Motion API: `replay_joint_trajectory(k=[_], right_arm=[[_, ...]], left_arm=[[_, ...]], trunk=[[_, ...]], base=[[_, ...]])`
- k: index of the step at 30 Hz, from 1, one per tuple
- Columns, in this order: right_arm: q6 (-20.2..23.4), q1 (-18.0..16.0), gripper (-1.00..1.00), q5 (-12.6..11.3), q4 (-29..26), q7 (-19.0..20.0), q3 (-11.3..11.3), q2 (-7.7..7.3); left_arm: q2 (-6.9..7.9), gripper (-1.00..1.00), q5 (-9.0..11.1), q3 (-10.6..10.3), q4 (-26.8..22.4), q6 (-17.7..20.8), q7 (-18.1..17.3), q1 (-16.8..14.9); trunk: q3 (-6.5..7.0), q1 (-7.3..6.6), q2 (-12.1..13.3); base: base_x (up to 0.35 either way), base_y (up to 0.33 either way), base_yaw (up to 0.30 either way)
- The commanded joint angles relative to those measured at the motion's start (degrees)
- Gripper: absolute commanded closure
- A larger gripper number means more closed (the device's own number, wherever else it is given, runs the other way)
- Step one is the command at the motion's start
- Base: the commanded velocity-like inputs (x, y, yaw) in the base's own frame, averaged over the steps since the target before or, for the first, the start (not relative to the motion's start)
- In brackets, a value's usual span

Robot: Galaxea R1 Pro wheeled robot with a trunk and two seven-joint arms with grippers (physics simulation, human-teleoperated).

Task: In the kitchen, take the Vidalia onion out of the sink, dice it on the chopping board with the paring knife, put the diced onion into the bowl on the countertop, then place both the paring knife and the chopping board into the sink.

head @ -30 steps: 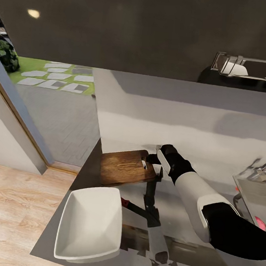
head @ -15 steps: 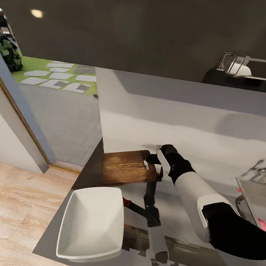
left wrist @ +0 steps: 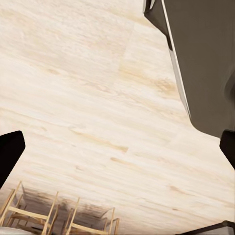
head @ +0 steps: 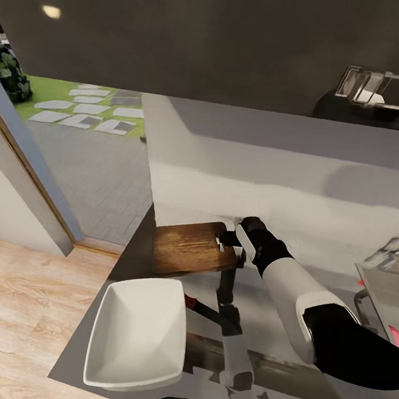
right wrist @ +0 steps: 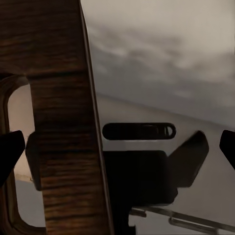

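Observation:
The brown wooden chopping board (head: pixel 189 247) lies at the left end of the grey countertop (head: pixel 274 189). My right gripper (head: pixel 227 243) is at the board's slotted handle end, open. In the right wrist view the board (right wrist: pixel 61 122) stands between the wide-apart fingertips (right wrist: pixel 10 152) of my right gripper (right wrist: pixel 117 147). The white bowl (head: pixel 139 331) sits nearer me, in front of the board. A red and dark piece (head: pixel 189 301) by the bowl's corner looks like the paring knife's handle. The sink (head: pixel 382 286) shows at the right edge. A pinkish shape (head: pixel 396 336) lies in it, too small to name. My left gripper (left wrist: pixel 117 147) hangs open over wood floor.
The countertop ends just left of the board and bowl, with wood floor (head: pixel 22 304) below and a doorway to a paved yard (head: pixel 88 151) beyond. A pale wall (head: pixel 210 41) runs behind, with a metal rack (head: pixel 371 88) at the upper right. Wooden chairs (left wrist: pixel 29 215) stand on the floor.
The head view has shifted slightly. My right gripper stays at the board's handle end, and nothing on the countertop has visibly moved.

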Motion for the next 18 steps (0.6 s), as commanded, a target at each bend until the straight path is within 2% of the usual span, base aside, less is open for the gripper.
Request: replay_joint_trajectory(k=[1, 10, 11, 18], right_arm=[[0.2, 0.0, -1.00, -0.6, 0.0, -0.5, 0.4, -0.04], [0.2, 0.0, -1.00, -0.6, 0.0, -0.5, 0.4, -0.04], [0.2, 0.0, 1.00, -0.6, 0.0, -0.5, 0.4, -0.04], [0.2, 0.0, 1.00, -0.6, 0.0, -0.5, 0.4, -0.04]], left_arm=[[-0.01, -1.00, -0.5, 0.5, 0.0, 0.2, 0.1, 0.0], [-0.01, -1.00, -0.5, 0.5, 0.0, 0.2, 0.1, 0.0], [-0.01, -1.00, -0.5, 0.5, 0.0, 0.2, 0.1, 0.0], [-0.01, -1.00, -0.5, 0.5, 0.0, 0.2, 0.1, 0.0]], trunk=[[-0.19, 0.02, -0.1], [-0.68, 0.02, -0.1], [-0.68, 0.02, -0.1], [-0.69, 0.02, -0.1]], base=[[0.000, 0.000, 0.000], [0.000, 0.000, 0.000], [0.000, 0.000, 0.000], [0.000, 0.000, 0.000]])
